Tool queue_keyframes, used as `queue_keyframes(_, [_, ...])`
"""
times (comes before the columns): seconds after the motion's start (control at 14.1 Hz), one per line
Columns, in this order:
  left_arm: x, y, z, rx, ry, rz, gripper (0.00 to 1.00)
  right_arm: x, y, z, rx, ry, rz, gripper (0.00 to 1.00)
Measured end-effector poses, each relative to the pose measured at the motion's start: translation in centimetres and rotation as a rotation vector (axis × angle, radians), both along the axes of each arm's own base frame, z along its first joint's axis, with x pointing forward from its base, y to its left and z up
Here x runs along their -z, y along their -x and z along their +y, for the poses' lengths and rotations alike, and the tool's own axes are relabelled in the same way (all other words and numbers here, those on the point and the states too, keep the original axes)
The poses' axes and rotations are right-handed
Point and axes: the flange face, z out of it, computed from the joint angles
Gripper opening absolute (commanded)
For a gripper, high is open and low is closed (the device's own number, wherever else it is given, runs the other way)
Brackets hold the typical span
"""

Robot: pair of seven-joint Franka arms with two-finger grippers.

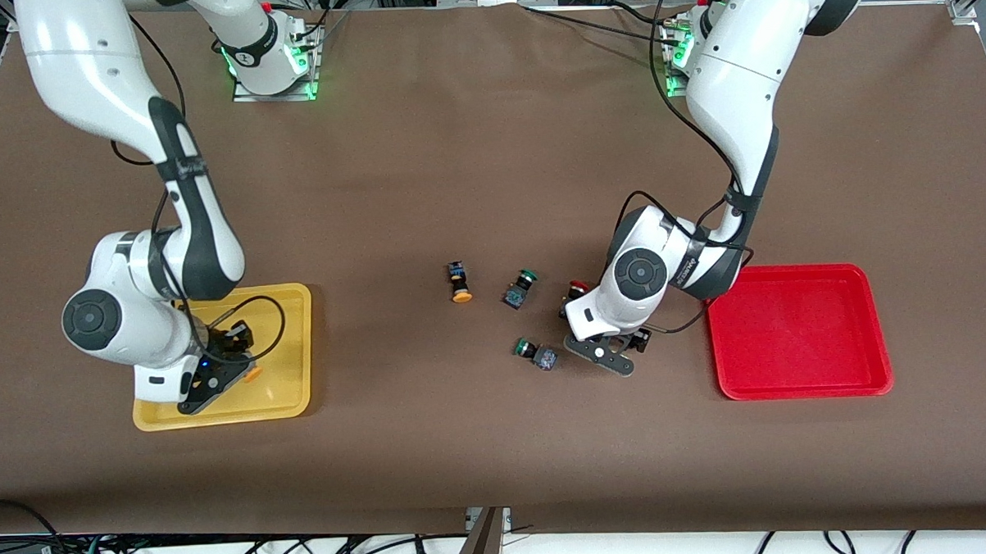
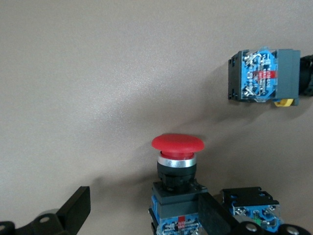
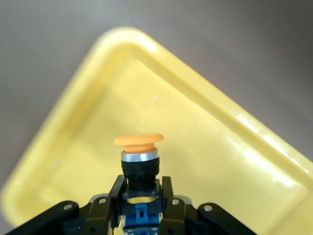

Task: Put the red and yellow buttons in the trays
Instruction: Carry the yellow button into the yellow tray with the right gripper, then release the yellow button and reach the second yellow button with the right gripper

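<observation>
Two trays sit at the table's ends: the yellow tray (image 1: pixel 280 409) toward our right arm's end, the red tray (image 1: pixel 800 381) toward our left arm's end, bare inside.

Our right gripper (image 1: pixel 232 370) hangs over the yellow tray, its fingers (image 3: pixel 116 192) pinching the dark body of a yellow-capped button (image 3: pixel 139 156), orange cap pointing out past the fingertips. In the front view that cap (image 1: pixel 253 372) shows just beside the gripper, above the tray floor; whether the button touches the tray we cannot tell.

Our left gripper (image 1: pixel 619 350) is low over the middle of the table, between the loose buttons and the red tray. Its fingers (image 2: pixel 73 210) are spread, with a red-capped button (image 2: pixel 177 166) between them; one finger stands well clear of it, the other is just beside its bluish base. A further switch base (image 2: pixel 250 209) shows beside that finger.

Loose on the brown table (image 1: pixel 488 146) lie a second yellow-capped button (image 1: pixel 459 281), a green-capped switch (image 1: pixel 519 289) beside it, and another green-capped switch (image 1: pixel 537 353) nearer the front camera. A red cap (image 1: pixel 578 288) peeks out beside our left arm's wrist.
</observation>
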Motion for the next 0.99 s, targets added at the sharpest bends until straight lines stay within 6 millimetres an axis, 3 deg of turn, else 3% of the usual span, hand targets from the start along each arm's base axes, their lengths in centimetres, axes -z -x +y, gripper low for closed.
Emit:
queue_keyframes(0.07, [-0.2,-0.1,0.1,-0.002,0.001,-0.004,1.00,1.7,0.2,-0.6,0.004,0.003,0.005,0.69])
queue_keyframes(0.14, [-0.5,-0.3,0.1,-0.003,0.002,-0.009,1.00,3.0,0.3,-0.8,0.006,0.006,0.011,1.00])
queue_keyframes(0.35, [-1.0,-0.5,0.2,-0.005,0.004,-0.017,1.00,3.6,0.3,-1.0,0.037,-0.025,0.011,1.00])
queue_keyframes(0.57, [-1.0,-0.6,0.4,-0.008,0.003,-0.018,1.00,1.3,-0.2,1.0,0.084,-0.063,-0.013,1.00])
queue_keyframes(0.71, [-1.2,-0.7,0.3,-0.007,0.005,-0.021,1.00,-1.2,0.0,4.8,0.165,-0.079,0.004,1.00])
queue_keyframes(0.99, [-1.2,-0.3,-0.2,0.000,0.008,-0.015,1.00,-4.8,2.5,15.4,0.347,-0.074,0.050,1.00])
